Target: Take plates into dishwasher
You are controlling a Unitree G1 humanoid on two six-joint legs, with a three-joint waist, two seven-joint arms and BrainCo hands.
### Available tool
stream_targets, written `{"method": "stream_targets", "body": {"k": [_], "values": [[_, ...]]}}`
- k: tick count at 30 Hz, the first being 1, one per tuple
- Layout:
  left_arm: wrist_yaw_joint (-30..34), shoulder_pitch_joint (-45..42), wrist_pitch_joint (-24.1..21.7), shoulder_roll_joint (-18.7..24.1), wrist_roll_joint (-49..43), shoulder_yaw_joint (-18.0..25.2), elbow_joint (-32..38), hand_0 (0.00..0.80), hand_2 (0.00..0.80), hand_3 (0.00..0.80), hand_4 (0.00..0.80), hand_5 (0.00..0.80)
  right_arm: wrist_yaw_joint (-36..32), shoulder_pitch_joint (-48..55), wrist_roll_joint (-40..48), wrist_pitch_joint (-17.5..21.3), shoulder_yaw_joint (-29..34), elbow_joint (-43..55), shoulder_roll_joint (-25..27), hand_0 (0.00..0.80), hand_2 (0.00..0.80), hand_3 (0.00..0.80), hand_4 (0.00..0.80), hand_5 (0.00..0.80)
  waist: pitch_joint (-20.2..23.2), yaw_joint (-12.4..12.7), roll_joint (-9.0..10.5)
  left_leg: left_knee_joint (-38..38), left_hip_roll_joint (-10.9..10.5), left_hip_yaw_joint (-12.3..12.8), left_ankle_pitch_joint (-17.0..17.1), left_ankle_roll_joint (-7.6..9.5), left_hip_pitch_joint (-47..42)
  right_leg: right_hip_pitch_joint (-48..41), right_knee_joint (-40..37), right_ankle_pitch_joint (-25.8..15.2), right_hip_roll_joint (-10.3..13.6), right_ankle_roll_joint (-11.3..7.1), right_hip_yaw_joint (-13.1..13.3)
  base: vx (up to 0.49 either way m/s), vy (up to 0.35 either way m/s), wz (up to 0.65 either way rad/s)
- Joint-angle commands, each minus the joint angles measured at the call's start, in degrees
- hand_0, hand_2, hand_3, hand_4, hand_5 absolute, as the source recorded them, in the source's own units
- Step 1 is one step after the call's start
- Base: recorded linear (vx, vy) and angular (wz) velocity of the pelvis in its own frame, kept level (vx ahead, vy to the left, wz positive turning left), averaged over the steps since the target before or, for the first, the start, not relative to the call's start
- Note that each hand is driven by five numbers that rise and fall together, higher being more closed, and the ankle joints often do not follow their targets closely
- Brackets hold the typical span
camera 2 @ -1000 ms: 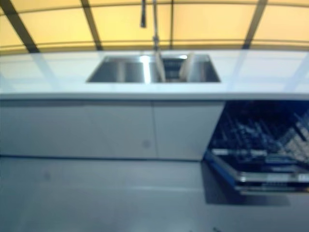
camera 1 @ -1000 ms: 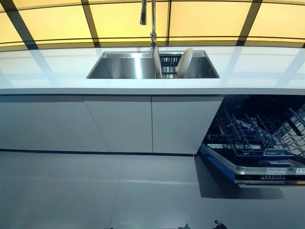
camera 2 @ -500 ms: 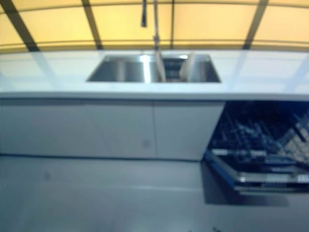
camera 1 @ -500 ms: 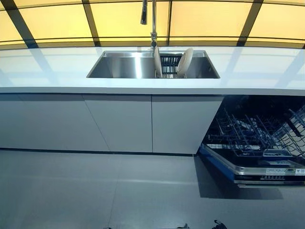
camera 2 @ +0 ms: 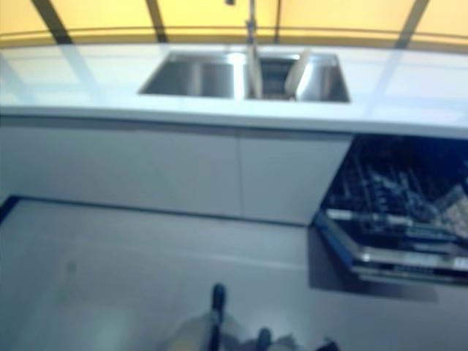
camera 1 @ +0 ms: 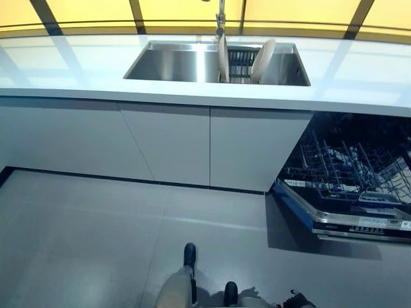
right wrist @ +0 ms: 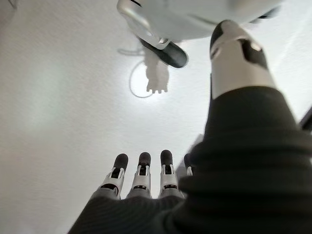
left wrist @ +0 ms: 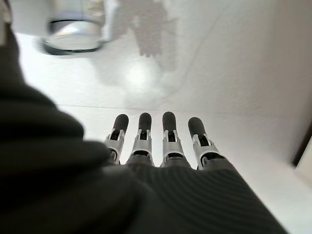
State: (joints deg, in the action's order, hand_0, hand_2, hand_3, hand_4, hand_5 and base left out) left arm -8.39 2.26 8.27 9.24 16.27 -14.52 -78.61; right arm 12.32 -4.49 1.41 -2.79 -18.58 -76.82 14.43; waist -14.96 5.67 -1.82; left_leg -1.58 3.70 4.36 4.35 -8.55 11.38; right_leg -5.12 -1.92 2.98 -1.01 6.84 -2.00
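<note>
Two pale plates stand on edge in a dark rack inside the steel sink: one thin-on plate and one tilted plate to its right. The dishwasher stands open at the lower right, its wire rack pulled out over the dropped door. Neither hand shows in the eye views. In its wrist view my left hand hangs over the pale floor with straight fingers and holds nothing. My right hand is the same, open and empty above the floor.
A white counter runs across the view above grey cabinet doors. A faucet rises behind the sink. Grey floor lies between me and the cabinets. The open dishwasher door juts out into the floor at the right.
The whole picture has shifted: the counter and sink sit higher and a little nearer, and more floor shows, so the camera has moved. The plates and dishwasher have stayed put.
</note>
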Motion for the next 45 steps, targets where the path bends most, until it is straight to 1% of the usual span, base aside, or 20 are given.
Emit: {"method": "stream_targets", "body": {"k": [1, 2, 4, 7, 13, 19, 22, 23, 24, 25, 27, 29, 30, 31, 32, 34, 35, 38, 40, 45], "values": [[-0.7, 0.0, -0.9, 2.2, 4.7, 0.4, 4.8, 0.0, 0.0, 0.0, 0.0, 0.0, 1.6, 0.5, 0.5, -0.4, 0.3, 3.4, 1.2, 0.0, 0.0, 0.0, 0.0, 0.0, 2.0, -0.5, 0.47, 6.6, -2.3, 0.8, 7.4, 6.4, 7.6, -7.0, 12.5, 8.2, -0.4, -7.28, 1.7, 0.345, 0.08, -0.55], [-0.8, 0.0, -0.9, 2.6, 3.3, 0.8, 5.2, 0.0, 0.0, 0.0, 0.0, 0.0, 1.7, 1.0, -0.6, -1.0, 0.8, 3.9, 0.6, 0.0, 0.0, 0.0, 0.0, 0.0, 2.5, -0.3, 1.26, 8.9, -2.9, 1.8, 5.8, 7.04, 8.0, -8.2, 12.3, 8.1, 0.9, -8.33, 1.2, 0.37, 0.058, -0.65], [-2.0, 0.8, -0.9, 3.6, 2.9, -0.2, 6.0, 0.0, 0.0, 0.0, 0.0, 0.0, 1.7, 1.5, -0.3, -0.2, 0.6, 3.9, 0.1, 0.0, 0.0, 0.0, 0.0, 0.0, 3.3, -0.4, 1.99, 10.3, -1.7, 4.2, 5.1, 6.89, 8.0, -8.9, 11.5, 8.5, 2.4, -9.04, -1.2, 0.227, -0.005, -0.56], [-2.6, 2.0, -0.1, 4.2, 2.7, -1.2, 6.5, 0.0, 0.0, 0.0, 0.0, 0.0, 1.6, 1.0, 1.3, 1.1, 0.3, 4.4, -0.4, 0.0, 0.0, 0.0, 0.0, 0.0, 4.0, -0.1, 2.61, 9.4, -1.6, 4.0, 4.9, 7.04, 7.8, -9.1, 9.4, 7.7, 3.6, -9.61, -2.6, 0.102, -0.02, 0.06], [-3.0, 4.8, -0.3, 3.3, 4.1, -3.5, 6.1, 0.0, 0.0, 0.0, 0.0, 0.0, 2.4, -2.1, 3.1, 0.6, -1.4, 6.0, 0.0, 0.0, 0.0, 0.0, 0.0, 0.0, 3.7, 0.3, 2.93, 11.0, 0.2, 4.2, 6.0, 5.92, 13.1, -8.3, 3.9, 7.0, 4.3, -9.62, -0.9, -0.002, 0.003, -0.05], [-2.5, 3.1, 2.1, 3.2, 1.6, -2.4, 5.3, 0.0, 0.0, 0.0, 0.0, 0.0, 2.6, -0.1, 3.0, 0.0, 1.0, 6.0, -0.4, 0.0, 0.0, 0.0, 0.0, 0.0, 6.0, 0.1, 4.62, 16.4, -1.4, 4.2, -0.5, 8.14, 11.2, -10.4, 6.3, 6.1, 7.8, -12.38, -1.4, 0.241, 0.07, -0.05], [-1.6, 2.9, 3.1, 3.4, -0.5, -2.1, 4.5, 0.0, 0.0, 0.0, 0.0, 0.0, 3.6, 0.3, 4.9, 0.0, 2.6, 5.8, -0.8, 0.0, 0.0, 0.0, 0.0, 0.0, 7.5, 0.0, 5.06, 16.6, -3.0, 4.1, -2.4, 10.15, 9.6, -11.2, 11.8, 4.6, 9.3, -13.78, -1.4, 0.251, 0.122, -0.04], [-1.3, 2.7, 3.1, 3.6, -1.8, -2.1, 4.1, 0.0, 0.0, 0.0, 0.0, 0.0, 3.5, 0.4, 5.1, -0.4, 3.6, 5.8, -0.9, 0.0, 0.0, 0.0, 0.0, 0.0, 8.5, -0.2, 5.19, 14.1, -4.8, 3.8, -2.7, 11.23, 6.5, -9.3, 19.6, -2.6, 11.4, -15.0, -1.8, 0.253, 0.213, 0.01], [-1.3, 2.6, 2.8, 3.7, -3.1, -2.6, 3.9, 0.0, 0.0, 0.0, 0.0, 0.0, 3.9, 0.7, 5.8, 0.1, 4.3, 5.8, -0.9, 0.0, 0.0, 0.0, 0.0, 0.0, 9.0, -1.0, 4.12, 11.1, -5.8, 2.8, -3.1, 12.41, 2.8, -3.3, 30.9, -8.9, 12.7, -15.52, -1.3, 0.354, 0.332, -0.07], [-1.1, 2.7, 2.4, 3.9, -4.4, -3.5, 3.7, 0.0, 0.0, 0.0, 0.0, 0.0, 4.3, 1.3, 6.4, 0.8, 4.8, 6.1, -0.9, 0.0, 0.0, 0.0, 0.0, 0.0, 8.9, -2.7, 2.68, 8.7, -6.4, 1.8, -3.7, 13.33, -0.6, 4.2, 41.0, -11.4, 11.6, -15.17, 0.1, 0.332, 0.318, -0.03], [-1.1, 3.2, 2.4, 4.7, -4.9, -4.0, 3.9, 0.0, 0.0, 0.0, 0.0, 0.0, 4.8, 2.1, 7.2, 1.7, 4.6, 6.4, -0.5, 0.0, 0.0, 0.0, 0.0, 0.0, 7.8, -5.3, 0.9, 7.1, -6.1, 0.5, -3.9, 13.46, -4.4, 14.4, 47.6, -10.7, 7.5, -13.42, 0.2, 0.261, 0.204, 0.23], [-1.5, 3.9, 2.4, 5.4, -3.6, -3.8, 4.1, 0.0, 0.0, 0.0, 0.0, 0.0, 5.0, 2.3, 8.1, 2.7, 4.1, 5.6, -0.1, 0.0, 0.0, 0.0, 0.0, 0.0, 6.6, -7.1, -0.03, 5.3, -6.0, 0.0, -3.8, 12.96, -8.2, 19.1, 41.3, -7.8, 7.9, -11.47, -2.8, 0.272, 0.011, 0.47], [-1.5, 4.4, 2.1, 5.6, -3.1, -3.7, 4.0, 0.0, 0.0, 0.0, 0.0, 0.0, 4.7, 2.2, 8.4, 3.2, 4.3, 4.8, 0.2, 0.0, 0.0, 0.0, 0.0, 0.0, 6.3, -7.9, 0.14, 4.5, -6.4, -0.6, -4.0, 12.48, -9.8, 19.2, 31.6, -7.6, 8.4, -11.18, -4.1, 0.403, -0.216, 0.38], [-1.3, 4.8, 2.0, 5.6, -3.4, -3.8, 3.9, 0.0, 0.0, 0.0, 0.0, 0.0, 4.3, 2.2, 9.0, 3.7, 4.7, 3.7, 0.4, 0.0, 0.0, 0.0, 0.0, 0.0, 6.2, -8.7, 0.64, 3.8, -7.2, -2.3, -4.7, 11.9, -11.5, 18.5, 18.4, -8.4, 8.6, -11.45, -4.2, 0.463, -0.309, 0.25], [-1.1, 5.0, 2.1, 5.5, -3.9, -3.6, 3.7, 0.0, 0.0, 0.0, 0.0, 0.0, 3.8, 2.2, 9.1, 3.8, 5.2, 3.2, 0.5, 0.0, 0.0, 0.0, 0.0, 0.0, 6.4, -9.4, 1.38, 3.4, -8.1, -3.0, -5.9, 11.5, -13.0, 18.5, 8.8, -12.1, 9.5, -13.04, -4.1, 0.415, -0.289, 0.21], [-0.8, 5.3, 2.7, 5.5, -4.1, -2.5, 3.2, 0.0, 0.0, 0.0, 0.0, 0.0, 3.1, 1.7, 8.5, 3.8, 6.5, 2.3, 0.7, 0.0, 0.0, 0.0, 0.0, 0.0, 6.2, -10.8, 1.1, 3.6, -8.5, -4.7, -7.8, 11.06, -15.8, 20.8, -3.1, -15.6, 9.4, -15.22, -2.7, 0.418, -0.241, 0.47], [-0.5, 4.9, 2.9, 5.5, -4.1, -2.2, 3.3, 0.0, 0.0, 0.0, 0.0, 0.0, 2.7, 1.3, 8.3, 3.3, 7.0, 2.4, 0.9, 0.0, 0.0, 0.0, 0.0, 0.0, 6.2, -10.9, 0.8, 4.4, -8.4, -5.5, -9.3, 11.33, -17.1, 20.7, -3.0, -16.0, 9.2, -15.04, -1.9, 0.383, -0.235, 0.49], [0.5, 2.4, 1.2, 5.2, -7.6, -0.4, 2.5, 0.0, 0.0, 0.0, 0.0, 0.0, 3.1, 0.9, 8.2, 1.9, 6.4, 2.4, 0.5, 0.0, 0.0, 0.0, 0.0, 0.0, 6.9, -10.5, 2.58, 10.4, -8.8, -5.1, -14.2, 12.38, -17.2, 17.6, 4.9, -13.7, 9.5, -14.13, -0.9, 0.263, -0.208, 0.44], [0.5, 1.4, 0.8, 4.9, -5.3, 0.5, 2.6, 0.0, 0.0, 0.0, 0.0, 0.0, 2.3, 1.2, 6.0, 0.9, 5.3, 3.2, 0.3, 0.0, 0.0, 0.0, 0.0, 0.0, 7.6, -10.6, 2.89, 10.2, -7.3, -4.9, -14.9, 11.75, -19.6, 16.8, 7.8, -12.9, 9.1, -14.08, -0.6, 0.235, -0.176, 0.71], [2.2, 1.5, -0.1, 3.3, -8.4, -1.4, 2.7, 0.0, 0.0, 0.0, 0.0, 0.0, 1.2, 1.2, 5.4, 3.3, 4.3, 3.8, 0.0, 0.0, 0.0, 0.0, 0.0, 0.0, 8.7, -9.8, 3.66, 5.1, -6.0, -5.3, -13.5, 10.95, -22.1, 13.7, 5.5, -12.2, 8.5, -14.17, -1.7, 0.163, -0.137, 0.25]]}}
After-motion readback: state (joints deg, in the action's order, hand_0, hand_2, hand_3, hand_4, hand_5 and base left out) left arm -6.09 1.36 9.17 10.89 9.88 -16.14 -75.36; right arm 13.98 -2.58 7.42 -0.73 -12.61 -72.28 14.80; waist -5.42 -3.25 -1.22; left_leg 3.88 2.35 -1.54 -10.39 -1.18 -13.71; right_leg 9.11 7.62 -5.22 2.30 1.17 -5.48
